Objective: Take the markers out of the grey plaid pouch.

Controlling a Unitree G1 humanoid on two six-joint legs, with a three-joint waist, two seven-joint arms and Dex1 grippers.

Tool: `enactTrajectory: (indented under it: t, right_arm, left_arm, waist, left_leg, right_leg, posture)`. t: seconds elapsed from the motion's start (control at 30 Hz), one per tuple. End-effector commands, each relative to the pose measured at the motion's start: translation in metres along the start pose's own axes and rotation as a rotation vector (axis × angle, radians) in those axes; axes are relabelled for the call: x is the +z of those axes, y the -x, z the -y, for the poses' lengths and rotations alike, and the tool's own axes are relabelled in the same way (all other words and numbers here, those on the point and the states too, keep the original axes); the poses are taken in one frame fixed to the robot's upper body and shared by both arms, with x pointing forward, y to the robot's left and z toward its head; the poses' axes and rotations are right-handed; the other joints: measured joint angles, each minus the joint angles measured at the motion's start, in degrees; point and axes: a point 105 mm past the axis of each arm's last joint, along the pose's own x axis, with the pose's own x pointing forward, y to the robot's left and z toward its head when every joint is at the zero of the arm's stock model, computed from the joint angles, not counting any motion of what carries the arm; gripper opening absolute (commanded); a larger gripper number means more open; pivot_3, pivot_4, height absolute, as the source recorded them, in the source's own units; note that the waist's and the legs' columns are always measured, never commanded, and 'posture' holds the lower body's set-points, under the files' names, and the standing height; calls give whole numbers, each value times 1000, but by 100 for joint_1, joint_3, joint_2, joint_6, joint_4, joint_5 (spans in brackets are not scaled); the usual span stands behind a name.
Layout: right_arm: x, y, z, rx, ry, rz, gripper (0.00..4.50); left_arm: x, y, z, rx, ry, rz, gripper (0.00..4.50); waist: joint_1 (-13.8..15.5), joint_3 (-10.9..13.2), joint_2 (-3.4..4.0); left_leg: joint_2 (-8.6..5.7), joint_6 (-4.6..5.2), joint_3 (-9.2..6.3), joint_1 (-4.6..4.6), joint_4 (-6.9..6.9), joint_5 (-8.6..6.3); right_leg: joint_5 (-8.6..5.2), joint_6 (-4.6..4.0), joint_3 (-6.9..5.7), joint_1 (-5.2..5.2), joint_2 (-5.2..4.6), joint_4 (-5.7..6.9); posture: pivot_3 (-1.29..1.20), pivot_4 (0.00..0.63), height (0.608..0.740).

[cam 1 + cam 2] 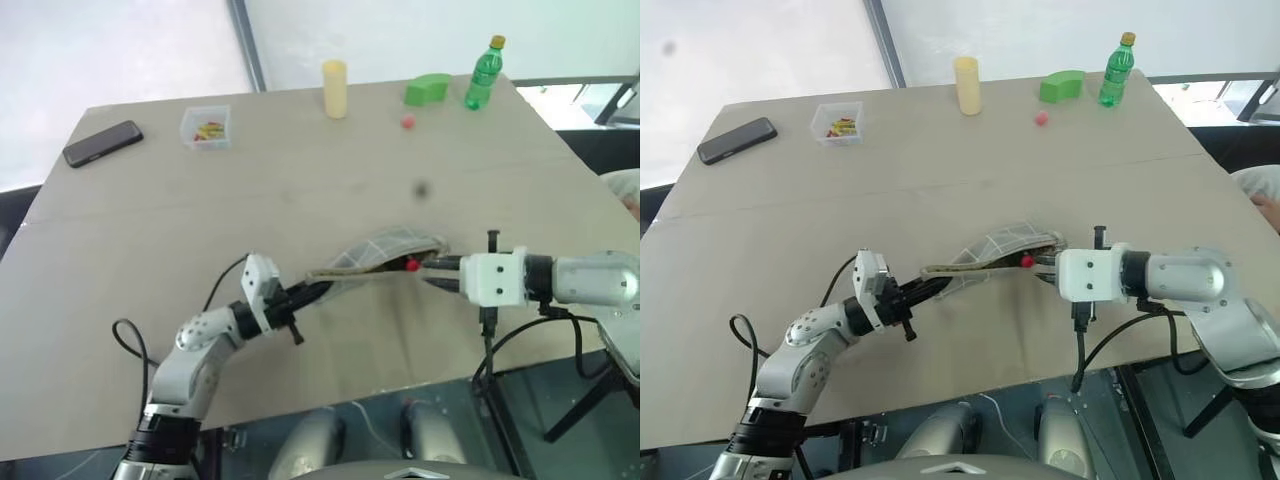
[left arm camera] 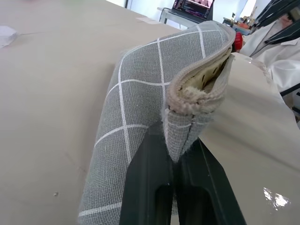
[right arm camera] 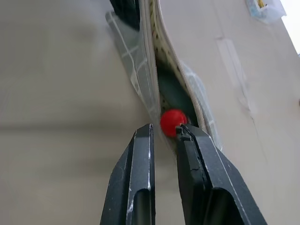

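Grey plaid pouch (image 1: 375, 255) lies near the middle of the tan surface (image 1: 300, 190), one end raised by the left tool (image 1: 300, 297), the right tool (image 1: 432, 266) at its open mouth. From the left wrist, that tool's fingers (image 2: 150, 183) are pressed together on the pouch's end seam. From the right wrist, the fingers (image 3: 140, 178) stand narrowly apart at a marker (image 3: 173, 122) with a red end poking from the opening; possibly they pinch it, though contact is unclear.
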Motion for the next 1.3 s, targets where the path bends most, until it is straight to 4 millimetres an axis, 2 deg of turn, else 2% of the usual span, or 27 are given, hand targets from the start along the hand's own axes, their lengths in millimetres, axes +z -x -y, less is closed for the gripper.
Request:
enactTrajectory:
  t: [0.03,0.2,0.43,0.83,1.13,1.3]
  right_arm:
    - [10,-3,13,-44,-3,42,761]
    - [11,-9,18,-76,5,49,761]
    - [9,-10,9,-29,-5,50,761]
    - [-7,-7,0,-50,40,-5,761]
    - [-5,-10,10,-87,-35,22,761]
    - [-12,-15,6,-59,-63,3,761]
  left_arm:
    - [0,5,-1,8,11,5,0]
    - [0,6,0,4,18,8,0]
    - [1,6,0,2,23,13,0]
    - [6,5,2,-19,67,33,0]
    - [6,3,7,-49,68,23,0]
    - [6,2,11,-67,61,17,0]
  waist:
    - [1,1,1]
    - [16,1,1]
    - [16,1,2]
    - [13,2,2]
    - [14,2,2]
    - [15,3,3]
  left_leg:
    - [1,0,0,0,0,0]
    - [1,0,-2,0,-1,0]
    - [0,0,-2,0,-1,0]
    - [0,0,-1,0,0,0]
    - [0,0,-1,0,0,0]
    - [0,0,-2,0,-1,0]
  right_leg:
    - [0,0,0,0,1,-1]
    - [0,0,-1,-1,0,-2]
    - [0,0,-1,0,0,-2]
    - [0,0,0,0,1,-2]
    - [0,-1,0,0,1,-2]
    - [0,0,0,0,1,-2]
  posture:
    - [0,150,740]
    - [0,150,740]
    - [0,150,740]
    - [0,150,740]
    - [0,150,740]
    - [0,150,740]
